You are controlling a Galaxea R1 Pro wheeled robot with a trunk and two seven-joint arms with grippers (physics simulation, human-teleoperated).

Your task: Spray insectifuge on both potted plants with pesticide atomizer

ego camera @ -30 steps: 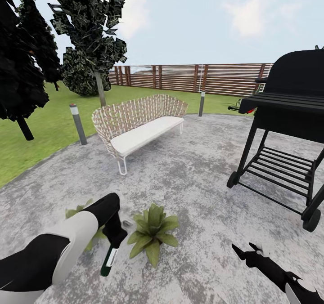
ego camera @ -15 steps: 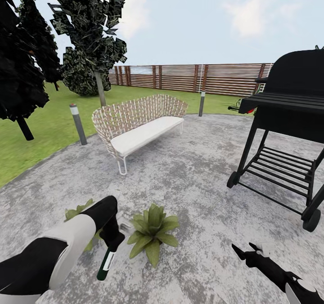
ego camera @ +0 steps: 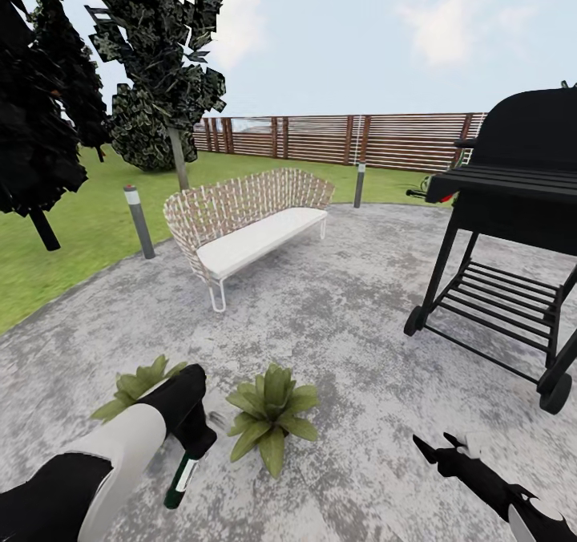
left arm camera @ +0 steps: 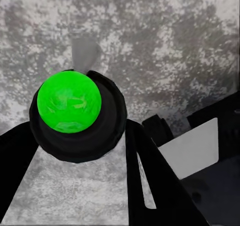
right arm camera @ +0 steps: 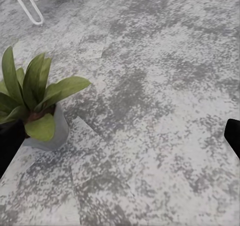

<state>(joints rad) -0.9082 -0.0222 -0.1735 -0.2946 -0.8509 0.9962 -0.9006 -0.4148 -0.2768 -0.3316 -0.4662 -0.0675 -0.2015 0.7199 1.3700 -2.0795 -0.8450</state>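
My left gripper (ego camera: 195,442) is shut on the pesticide atomizer (ego camera: 179,478), a slim dark-green bottle with a white label that hangs tilted downward over the paving. In the left wrist view its bright green round end (left arm camera: 69,101) sits in a black collar between my dark fingers (left arm camera: 150,171). Two potted plants stand on the paving: one (ego camera: 272,414) just right of the bottle, the other (ego camera: 136,383) beside my left forearm. My right gripper (ego camera: 437,446) is open low at the right, and its wrist view looks at a leafy plant (right arm camera: 35,93) in a grey pot (right arm camera: 56,132).
A wicker bench (ego camera: 248,221) with a white cushion stands ahead on the grey mottled paving (ego camera: 344,317). A black grill (ego camera: 513,229) on wheels is at the right. Grey bollard lamps (ego camera: 139,221) edge the lawn (ego camera: 72,237), with dark trees and a slatted fence (ego camera: 353,137) behind.
My left arm has drawn back down and to the left with the atomizer, uncovering more of the left potted plant. The right arm has not moved.
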